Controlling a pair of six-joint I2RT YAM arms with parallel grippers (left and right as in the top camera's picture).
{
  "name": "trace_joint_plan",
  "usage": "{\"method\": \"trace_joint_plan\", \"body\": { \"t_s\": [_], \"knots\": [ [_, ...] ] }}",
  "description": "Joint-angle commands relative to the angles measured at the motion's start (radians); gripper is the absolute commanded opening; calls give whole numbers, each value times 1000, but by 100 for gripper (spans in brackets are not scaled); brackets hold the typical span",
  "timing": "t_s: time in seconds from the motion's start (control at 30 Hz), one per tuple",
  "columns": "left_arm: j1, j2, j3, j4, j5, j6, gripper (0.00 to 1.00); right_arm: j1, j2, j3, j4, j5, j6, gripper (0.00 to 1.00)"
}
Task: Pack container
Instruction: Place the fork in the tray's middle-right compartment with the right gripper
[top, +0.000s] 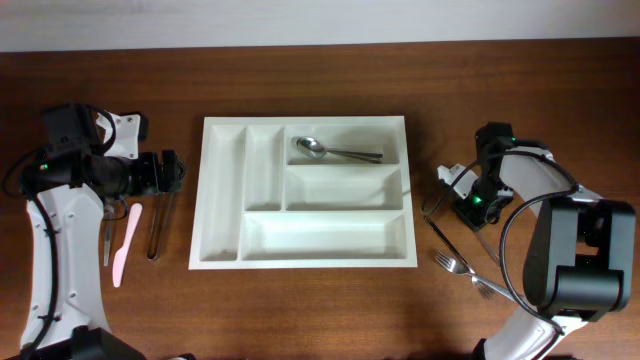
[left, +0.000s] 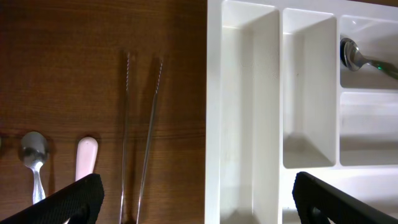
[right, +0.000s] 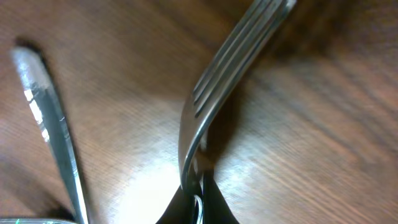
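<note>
My right gripper (right: 198, 210) is pinching a fork (right: 214, 87), tines pointing away from the fingers. My left gripper (left: 196, 186) is hanging spread wide over the tongs (left: 140, 137) and the tray's edge. The tray (top: 325, 235) is sitting mid-table between both arms, with a spoon (top: 312, 148) lying in its top wide compartment.

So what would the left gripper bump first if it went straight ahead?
Probably the container's left rim, which sits between the left gripper's open fingers; tongs lie just beside. Depth is unclear.
</note>
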Motion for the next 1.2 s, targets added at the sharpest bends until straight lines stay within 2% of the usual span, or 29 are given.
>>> {"method": "trace_joint_plan", "body": {
  "t_s": [0.0, 0.23, 0.43, 0.57, 0.67, 0.87, 1.03, 1.07, 1.1, 1.13, 1.17],
  "knots": [
    [5, -2, 18, -1, 18, 16, 99, 7, 13, 31, 24, 52, 51, 4],
    [5, -2, 18, -1, 18, 16, 99, 65, -20, 251, -34, 66, 66, 4],
    [5, -2, 18, -1, 18, 16, 99, 280, -28, 493, -143, 45, 68, 4],
    [5, -2, 18, -1, 18, 16, 99, 439, -20, 506, -138, -3, -101, 4],
    [5, -2, 18, -2, 18, 16, 99, 538, 10, 504, -145, -18, -144, 4],
    [5, -2, 18, -1, 18, 16, 99, 611, 93, 504, -144, -95, -261, 4],
    [5, -2, 18, -1, 18, 16, 99, 640, 158, 504, -126, -126, -269, 4],
    [5, -2, 18, -1, 18, 16, 99, 643, 167, 504, -119, -118, -269, 5],
    [5, -2, 18, -1, 18, 16, 99, 646, 167, 504, -113, -109, -262, 17],
    [5, -2, 18, -1, 18, 16, 99, 649, 167, 504, -106, -93, -256, 35],
    [5, -2, 18, -1, 18, 16, 99, 650, 162, 505, -96, -60, -227, 44]
  ]
}}
